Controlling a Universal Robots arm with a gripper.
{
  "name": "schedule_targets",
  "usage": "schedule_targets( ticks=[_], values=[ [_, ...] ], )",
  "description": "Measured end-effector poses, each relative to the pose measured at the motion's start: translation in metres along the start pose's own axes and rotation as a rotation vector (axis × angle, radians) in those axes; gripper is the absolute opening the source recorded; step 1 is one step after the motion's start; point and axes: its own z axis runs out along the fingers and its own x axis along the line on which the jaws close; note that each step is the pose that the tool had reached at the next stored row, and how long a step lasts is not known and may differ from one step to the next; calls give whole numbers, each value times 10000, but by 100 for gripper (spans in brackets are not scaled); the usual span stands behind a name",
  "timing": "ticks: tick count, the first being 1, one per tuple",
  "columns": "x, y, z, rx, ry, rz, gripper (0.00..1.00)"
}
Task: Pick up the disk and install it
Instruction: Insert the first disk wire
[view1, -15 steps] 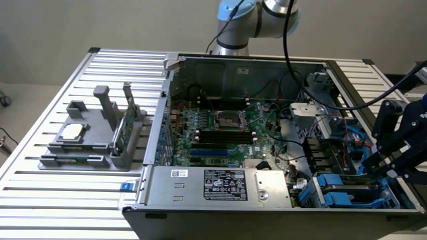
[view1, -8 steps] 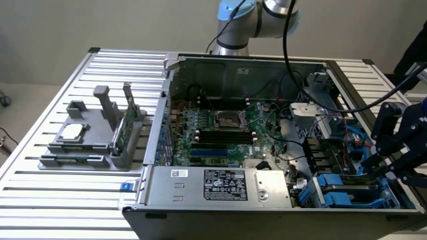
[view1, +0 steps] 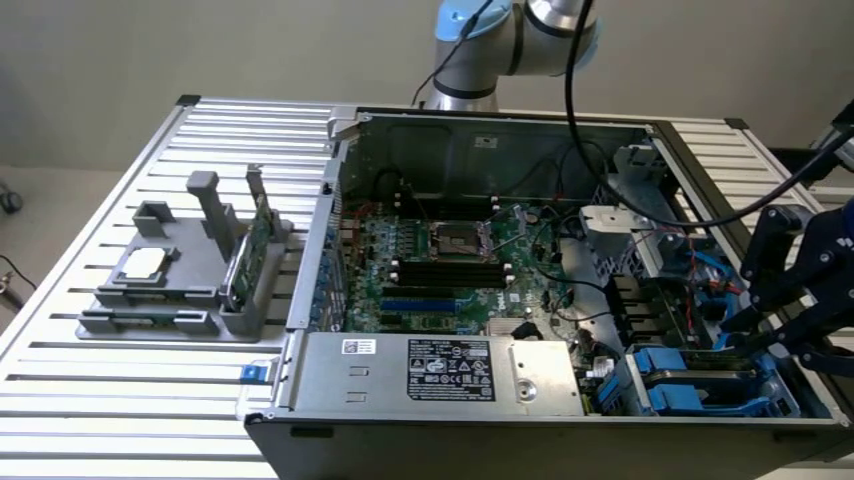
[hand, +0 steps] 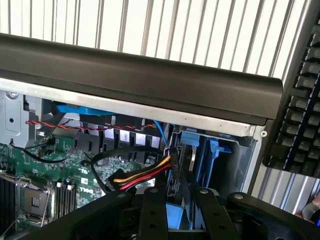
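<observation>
Lying open on the slatted tabletop (view1: 120, 410), the computer case (view1: 324, 250) held a green motherboard (view1: 454, 262) with a bare processor socket in its middle, a silver power supply (view1: 534, 375) along its near wall, and a drive bay (view1: 674, 388) with blue plastic carriers in the corner at the exterior view's right. The claw (view1: 754, 335) hung over that bay, and in the wrist view the claw (hand: 177, 197) had its two dark fingers apart with no disk held between them, only parts of the bay showing below. Just past the fingers stood the upright blue carrier rails (hand: 191, 146) of the bay. A bundle of red, yellow and black cables (hand: 142, 176) looped across close beside the claw, and a twisted red-and-black wire (hand: 75, 126) ran along the case wall. Outside the case, well apart at the exterior view's left, a grey fixture (view1: 174, 318) carried a small square processor chip (view1: 144, 264) and an upright green circuit card (view1: 248, 252). A black keyboard (hand: 300, 100) lay beyond the case. The black label (view1: 450, 368) on the power supply bore white print too small to read.
</observation>
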Motion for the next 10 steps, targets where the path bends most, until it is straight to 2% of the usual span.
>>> schedule_targets(
  ticks=[10],
  values=[
    [-60,28,12,-72,373,-159,27]
  ],
)
